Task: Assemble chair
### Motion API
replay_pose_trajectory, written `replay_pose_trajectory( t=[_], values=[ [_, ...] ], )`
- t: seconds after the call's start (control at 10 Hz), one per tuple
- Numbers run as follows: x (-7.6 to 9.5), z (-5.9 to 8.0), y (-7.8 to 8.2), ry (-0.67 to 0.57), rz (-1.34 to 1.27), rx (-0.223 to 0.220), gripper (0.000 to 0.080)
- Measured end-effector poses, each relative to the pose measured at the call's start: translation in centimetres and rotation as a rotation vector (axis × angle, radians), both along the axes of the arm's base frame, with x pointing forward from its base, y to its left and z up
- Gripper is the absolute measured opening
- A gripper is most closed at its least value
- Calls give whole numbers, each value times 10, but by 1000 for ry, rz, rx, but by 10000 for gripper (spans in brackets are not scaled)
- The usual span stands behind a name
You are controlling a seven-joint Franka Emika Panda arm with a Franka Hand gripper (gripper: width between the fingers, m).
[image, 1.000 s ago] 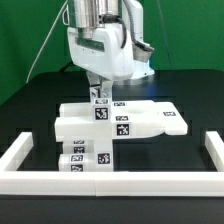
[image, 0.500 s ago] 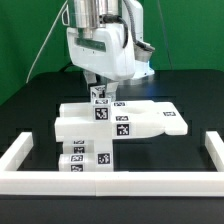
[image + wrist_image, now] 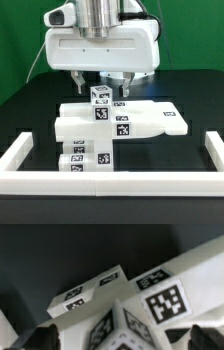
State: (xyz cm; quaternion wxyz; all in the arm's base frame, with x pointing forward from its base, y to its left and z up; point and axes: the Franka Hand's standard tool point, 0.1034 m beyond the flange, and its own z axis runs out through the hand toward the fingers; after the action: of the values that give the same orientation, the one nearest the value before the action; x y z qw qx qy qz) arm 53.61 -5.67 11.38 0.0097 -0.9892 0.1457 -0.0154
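Observation:
The chair's white tagged parts lie in a cluster in the exterior view. A wide flat slab [image 3: 140, 122] lies in the middle, and several blocky pieces [image 3: 82, 160] lie in front of it. A short tagged post [image 3: 100, 96] stands upright on the slab's far edge. My gripper [image 3: 101, 80] hangs right over the post with its broad face toward the camera. In the wrist view the post [image 3: 125, 328] sits corner-on between my two dark fingertips [image 3: 45, 336]. There is a gap on each side, so my gripper [image 3: 125, 341] is open around it.
A low white border rail [image 3: 110, 181] runs along the front and up both sides [image 3: 205, 150] of the black table. Cables hang behind the arm at the back.
My hand has turned about an eighth of a turn over the post, from slantwise to broad-face-on. The post and the other parts have stayed in place.

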Motion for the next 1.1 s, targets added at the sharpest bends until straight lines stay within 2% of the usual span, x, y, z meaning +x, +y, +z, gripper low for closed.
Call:
replay_pose_trajectory(
  t=[0.4,0.6,0.7,0.8,1.1],
  values=[
    [0,0,-4,8,444,-28,649],
    [0,0,-4,9,399,-27,629],
    [0,-1,-4,10,399,-27,422],
    [0,-1,-4,10,332,-25,286],
    [0,-1,-4,12,144,-20,285]
  ],
)
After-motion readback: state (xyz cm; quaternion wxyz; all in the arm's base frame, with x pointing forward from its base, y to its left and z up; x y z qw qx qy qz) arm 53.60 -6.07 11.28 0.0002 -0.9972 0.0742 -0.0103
